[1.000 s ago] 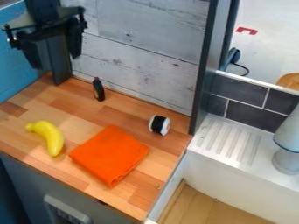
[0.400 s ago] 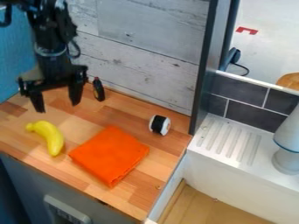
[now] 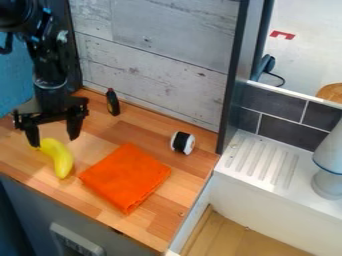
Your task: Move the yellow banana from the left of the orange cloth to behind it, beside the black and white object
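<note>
The black gripper (image 3: 53, 141) hangs at the left over the wooden counter, its two fingers spread apart with nothing held between them. Right by its fingertips lies a yellow banana (image 3: 61, 159), whose upper end is partly covered by the left finger. An orange folded cloth (image 3: 125, 177) lies flat to the right of the banana. Farther right is a sushi piece (image 3: 182, 143), white with a black band. A small dark bottle (image 3: 113, 102) stands near the wall, behind and to the right of the gripper.
Behind the counter (image 3: 160, 232) rises a whitewashed plank wall (image 3: 153, 65), ending at a dark upright post (image 3: 233, 80). To the right are a white sink (image 3: 267, 200) with a ridged drainer and a grey-white object (image 3: 328, 167) standing on its ledge.
The gripper came down from the upper left, fingers spread, and moved slightly left and nearer to the banana. The banana, cloth, sushi piece and bottle stayed put.
</note>
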